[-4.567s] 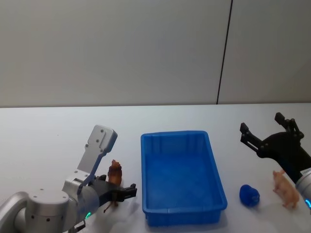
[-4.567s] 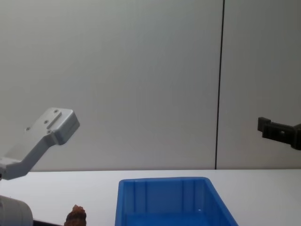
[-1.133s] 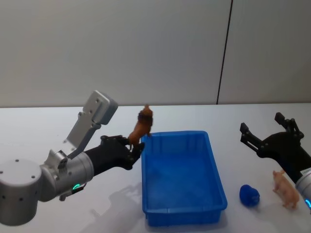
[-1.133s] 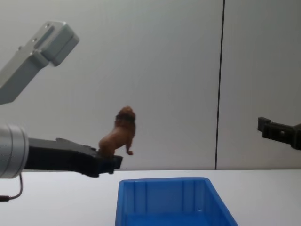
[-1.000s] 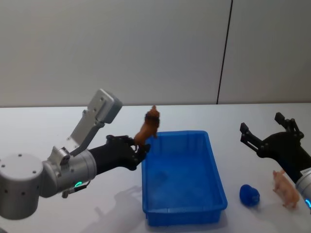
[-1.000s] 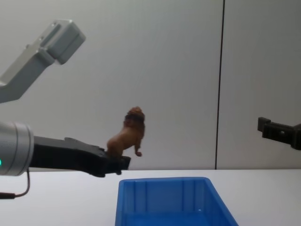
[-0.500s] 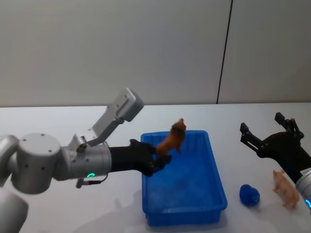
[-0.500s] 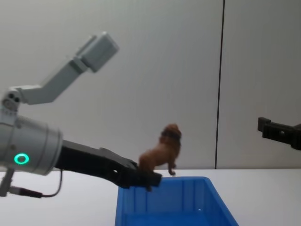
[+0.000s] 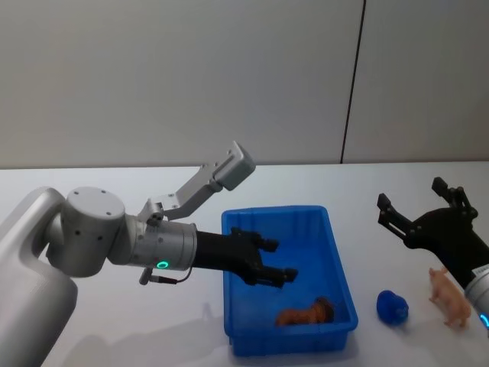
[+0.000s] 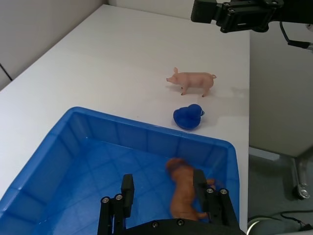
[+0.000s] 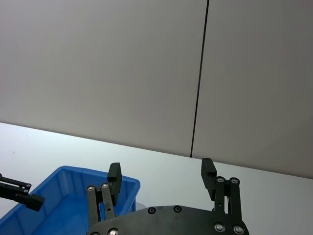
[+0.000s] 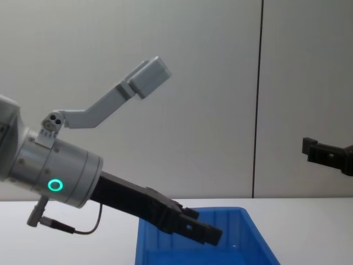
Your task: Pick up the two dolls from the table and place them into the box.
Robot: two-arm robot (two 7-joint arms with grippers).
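Brown doll [image 9: 306, 313] lay in the box [image 9: 340, 267] below the open left end effector [image 9: 280, 259]. We judged the open right end effector [image 9: 412, 195] should straddle the pink doll [image 9: 449, 297], at the box's 3 o'clock.

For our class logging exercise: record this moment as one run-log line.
left gripper: open, over box | brown doll: lying in box | pink doll: on table | right gripper: open, idle at right

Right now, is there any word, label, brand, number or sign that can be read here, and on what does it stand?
None can be read. The blue box, the brown doll inside it, the pink doll on the table and the left arm bear no text; the arm has a plain green ring light.
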